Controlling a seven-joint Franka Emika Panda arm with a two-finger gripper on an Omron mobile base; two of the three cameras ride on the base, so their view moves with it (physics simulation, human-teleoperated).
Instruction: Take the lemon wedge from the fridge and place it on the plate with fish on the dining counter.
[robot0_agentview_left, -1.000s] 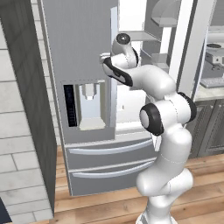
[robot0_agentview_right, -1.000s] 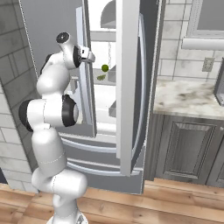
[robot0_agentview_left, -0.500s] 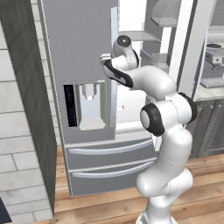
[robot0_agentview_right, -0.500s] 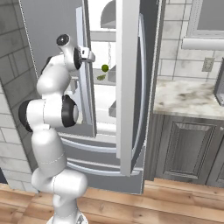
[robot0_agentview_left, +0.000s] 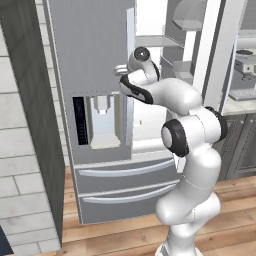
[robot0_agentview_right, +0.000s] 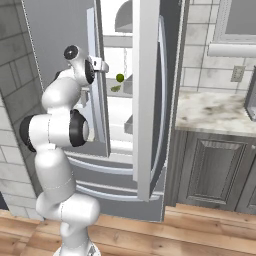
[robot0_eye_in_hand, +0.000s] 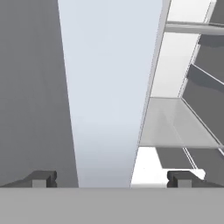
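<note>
Hand view: gripper (robot0_eye_in_hand: 109, 179) w/ jaws spread wide, nothing held, straddling edge of fridge (robot0_agentview_left: 100, 75) door.
Farther in, lemon wedge (robot0_agentview_right: 116, 88) sits on an inside shelf; prob. light, soft, slick, so pinch gently across its flat sides.

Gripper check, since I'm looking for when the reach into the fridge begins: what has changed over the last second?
Very little. The gripper has crept slightly down in front of the closed left fridge door; its jaws are open and empty, as before. The lemon wedge lies on its shelf untouched, the right door stays open, and the base has not moved.
</note>
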